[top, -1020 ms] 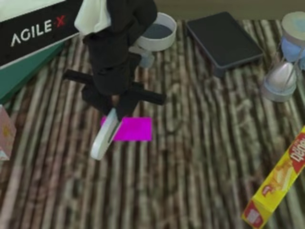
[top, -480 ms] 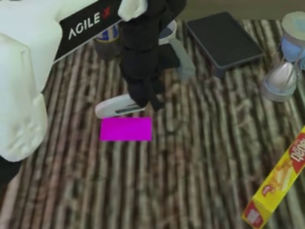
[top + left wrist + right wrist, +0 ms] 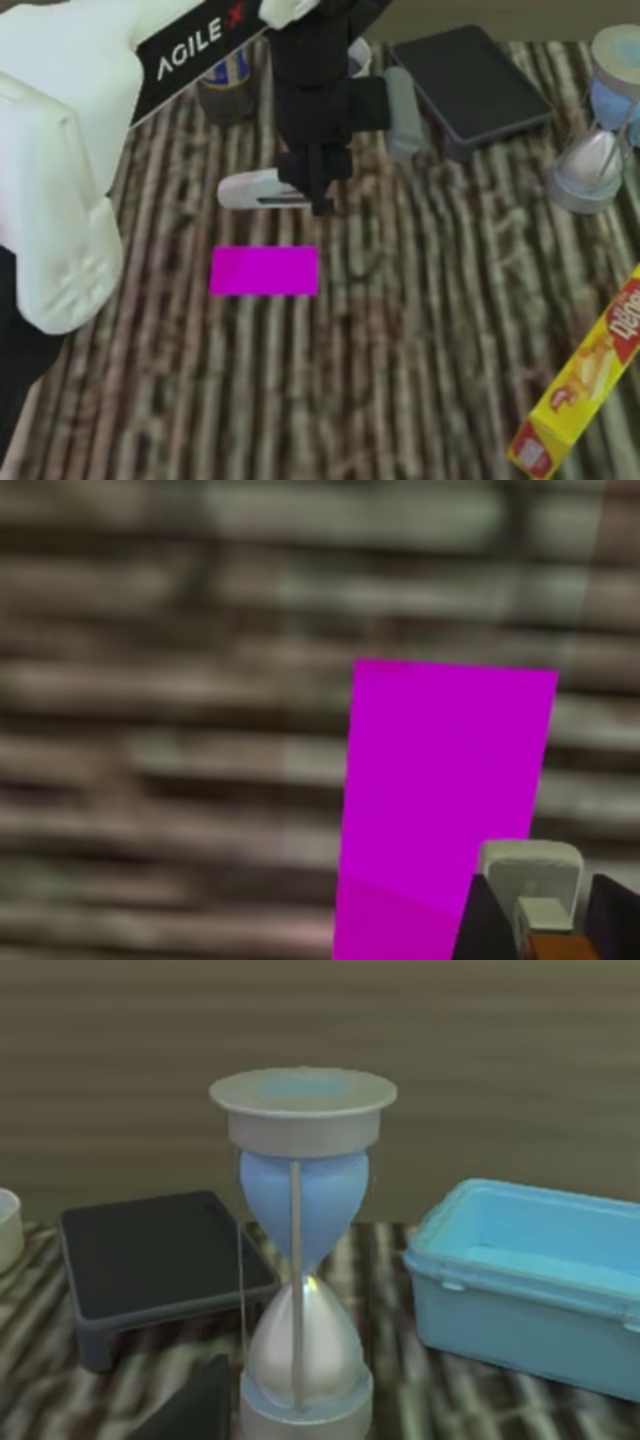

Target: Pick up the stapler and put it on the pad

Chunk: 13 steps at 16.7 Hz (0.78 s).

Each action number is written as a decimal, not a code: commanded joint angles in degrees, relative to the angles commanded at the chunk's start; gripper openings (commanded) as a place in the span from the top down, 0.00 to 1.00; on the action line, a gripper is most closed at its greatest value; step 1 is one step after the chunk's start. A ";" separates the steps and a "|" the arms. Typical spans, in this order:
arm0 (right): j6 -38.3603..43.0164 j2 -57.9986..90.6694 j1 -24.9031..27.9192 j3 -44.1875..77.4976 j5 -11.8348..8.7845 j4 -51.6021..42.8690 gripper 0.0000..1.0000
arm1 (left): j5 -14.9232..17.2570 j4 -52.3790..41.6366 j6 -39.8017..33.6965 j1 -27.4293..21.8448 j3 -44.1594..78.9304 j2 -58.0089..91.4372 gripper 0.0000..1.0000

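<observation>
Nearest the camera's edge of the table [image 3: 400, 400]: yellow carton box [image 3: 585, 385] at the right corner, lying slanted, well apart from everything else. Further in, left of centre: pad [image 3: 264, 271], flat on the striped surface, nothing on it. Just beyond the pad: stapler [image 3: 262, 189], lengthwise left to right, white end pointing left, clear of the pad's far edge with a strip of table showing between them in the top view. Left gripper [image 3: 318, 192] pinching the stapler at its right end, black fingers pressed against it, pointing down from above. Height of the stapler over the table: cannot tell from the top view. Left wrist view: pad [image 3: 445, 800] below the camera, pale end of the stapler [image 3: 530, 880] clamped between the dark fingers [image 3: 485, 920], overlapping the pad's edge in that view. Left arm's white body filling the top view's left side. Beyond the gripper: can [image 3: 225, 85] half hidden by the arm, and a dark grey slab [image 3: 470, 85]. Far right: hourglass [image 3: 600, 130], upright. Right wrist view: same hourglass [image 3: 300, 1250] close up, slab [image 3: 160, 1260] on one side, light blue tub [image 3: 530, 1285] on the other. Right gripper: a dark finger seen at the bottom of the right wrist view, open or closed cannot tell.
</observation>
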 joint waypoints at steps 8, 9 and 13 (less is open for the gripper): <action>0.00 0.00 0.00 0.00 0.00 0.00 0.00 | -0.04 6.51 0.51 1.17 -6.81 -0.81 1.00; 0.00 0.00 0.00 0.00 0.00 0.00 0.00 | -0.02 9.00 0.76 1.44 -9.68 -0.88 1.00; 0.00 0.00 0.00 0.00 0.00 0.00 0.00 | 0.05 19.62 1.98 2.31 -21.19 -1.29 1.00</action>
